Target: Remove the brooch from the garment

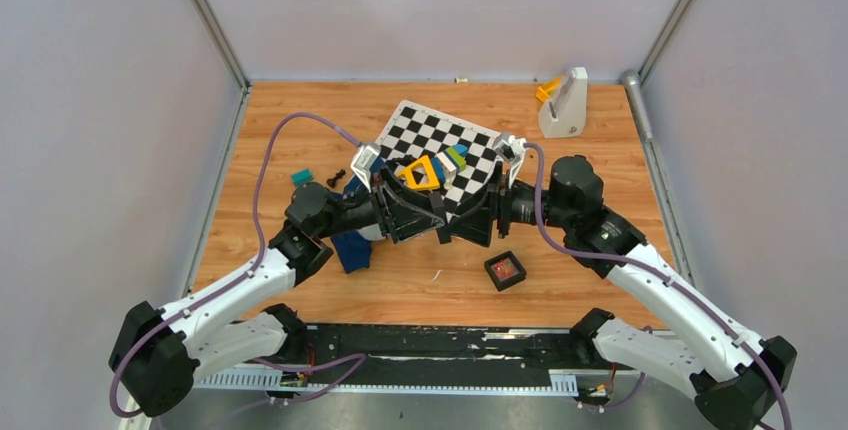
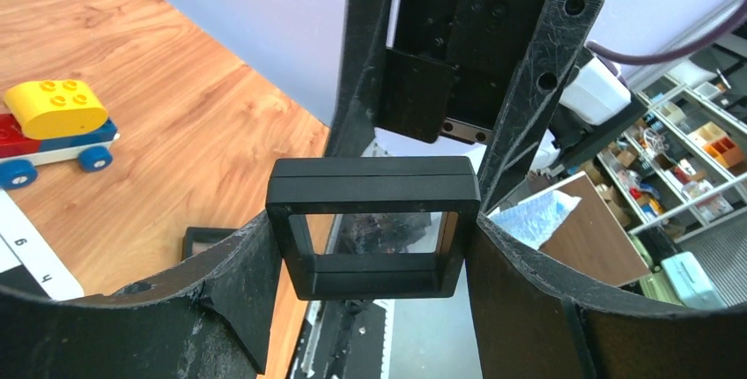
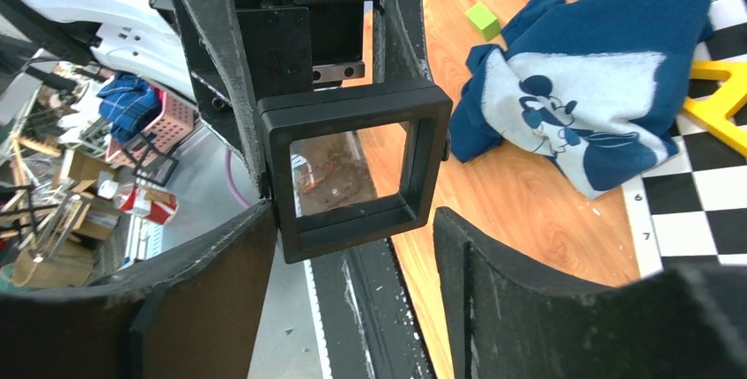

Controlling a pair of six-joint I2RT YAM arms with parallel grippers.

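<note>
Left gripper (image 2: 372,225): fingers (image 2: 231,284) clamped on both side edges of a black square case (image 2: 374,275) with a clear window. No gap shows on either side.

Right gripper (image 3: 352,213), facing it from the opposite side: fingers (image 3: 506,286) spread wider than the case. One pad meets the case's edge; a strip of wood shows between the other pad and the case. Not gripping.

Top view: both grippers nose to nose above the table (image 1: 420,290), at the near edge of the checkered mat (image 1: 440,135).

Window contents: a reddish-brown smudge in the right wrist view, dark in the left wrist view. Cannot tell what it is.

Garment (image 3: 608,35): crumpled on the wood, one side overlapping the mat, light patch up, showing a cartoon mouse print.

Brooch: cannot be made out on the folds that show. A second black case (image 1: 505,270) lies on the wood near the right arm, well apart from the garment, with a small red thing inside. It is too small to say whether that is the brooch.

Writing: "7" on the mat's white border in the right wrist view; "6" and "4" on it in the left wrist view. No brand legible.
</note>
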